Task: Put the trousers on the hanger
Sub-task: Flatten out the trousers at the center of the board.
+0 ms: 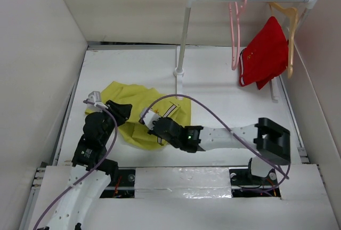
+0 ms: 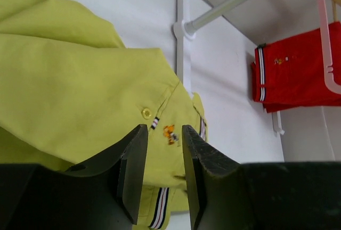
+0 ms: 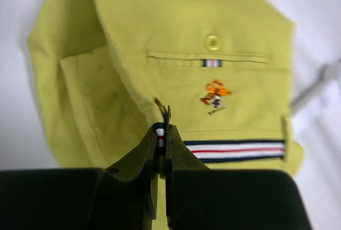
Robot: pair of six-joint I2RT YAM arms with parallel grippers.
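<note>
The yellow-green trousers lie crumpled on the white table, left of centre. My right gripper is at their near right edge, and in the right wrist view it is shut on a fold of the striped waistband of the trousers. My left gripper hovers at the left part of the garment. In the left wrist view its jaws stand apart with nothing between them, the trousers showing beyond. The pink hanger hangs empty on the rail at the back right.
A white clothes rack stands behind the trousers, its base on the table. A red garment on a tan wooden hanger hangs right of the pink one. White walls enclose the table on three sides.
</note>
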